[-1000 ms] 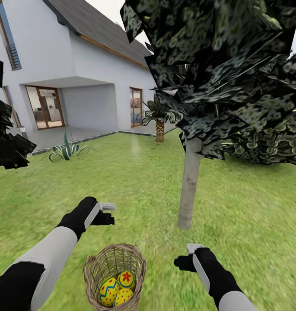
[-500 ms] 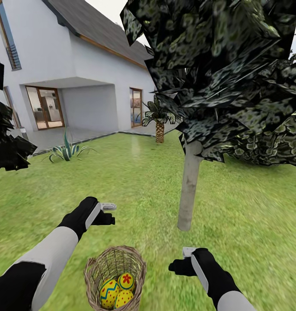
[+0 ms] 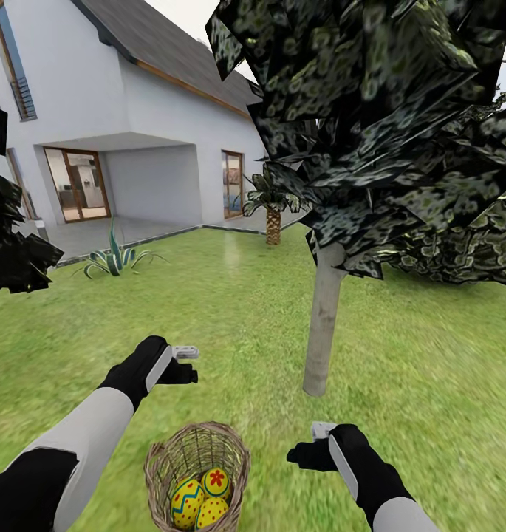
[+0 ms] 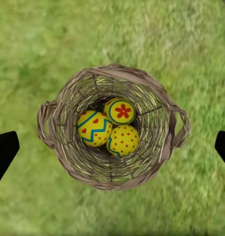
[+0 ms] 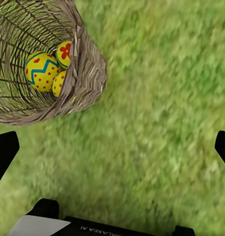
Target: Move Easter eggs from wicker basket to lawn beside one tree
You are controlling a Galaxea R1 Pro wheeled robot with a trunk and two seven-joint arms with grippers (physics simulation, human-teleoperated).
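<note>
Mottled green lawn point(image 3: 230, 295) spreads through the garden up to a white house point(image 3: 134, 125) with a grey patio; a palm point(image 3: 272, 210) stands by the house; the tree point(image 3: 323, 318), pale grey in the trunk and dark and speckled in the leaves, rises from the grass just beyond the wicker basket point(image 3: 197, 473). The basket is round, deep, brown and open-woven, upright on the grass; three yellow Easter eggs point(image 4: 108, 128) lie touching in its bottom, one with blue zigzags, one with a red flower, one with red dots. The left claw point(image 3: 187, 363) hangs above the basket's far side, spread wide and empty; the right claw point(image 3: 312, 443) hovers over bare grass between basket and tree, also wide open, holding nothing.
</note>
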